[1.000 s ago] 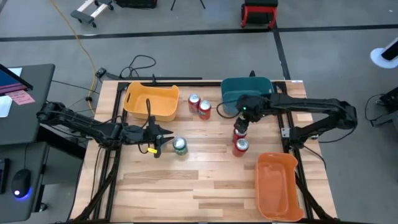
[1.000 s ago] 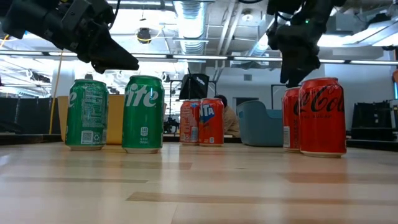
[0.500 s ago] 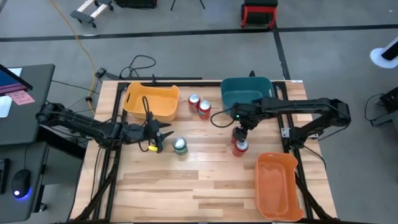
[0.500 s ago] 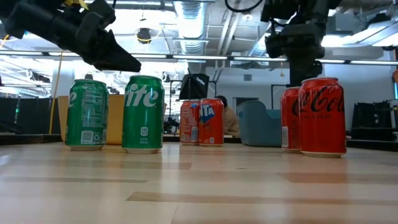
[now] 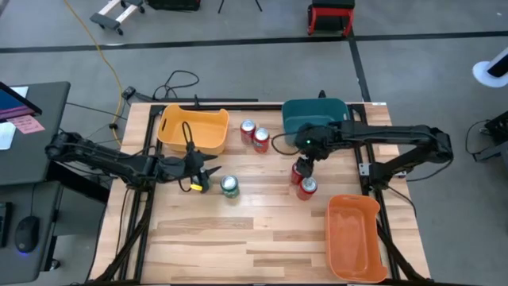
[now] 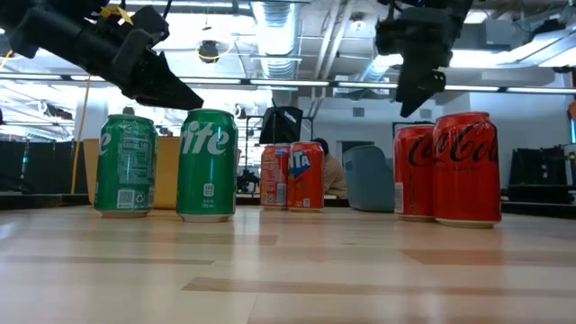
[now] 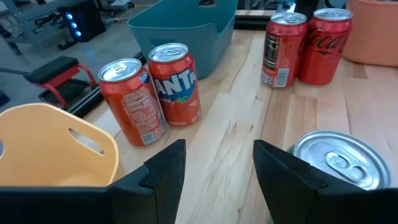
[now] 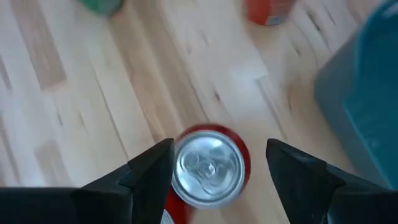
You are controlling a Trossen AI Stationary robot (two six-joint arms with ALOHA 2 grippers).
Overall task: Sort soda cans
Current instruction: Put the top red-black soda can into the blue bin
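Two green cans [image 6: 126,164] [image 6: 207,164] stand upright on the table at the left. One of them shows in the high view [image 5: 229,187]. My left gripper [image 5: 209,173] is open, above and beside them, and a can top [image 7: 336,163] lies just outside one finger. Two red cans [image 5: 247,129] [image 5: 261,139] stand near the yellow bin. Two more red cans [image 5: 298,171] [image 5: 307,187] stand at centre right. My right gripper [image 8: 214,171] is open above the farther of these [image 8: 208,163], one finger on either side of its top, apart from it [image 6: 416,85].
A yellow bin [image 5: 193,129] stands at the far left and a teal bin [image 5: 313,117] at the far right. An orange bin [image 5: 353,237] stands at the near right. Bare wooden table [image 5: 238,238] lies toward the near edge.
My right gripper has dipped beside the farther red can at centre right, then gone up and a little toward the table's left. That can has slid a little toward the table's left and now shows more from behind the nearer red can.
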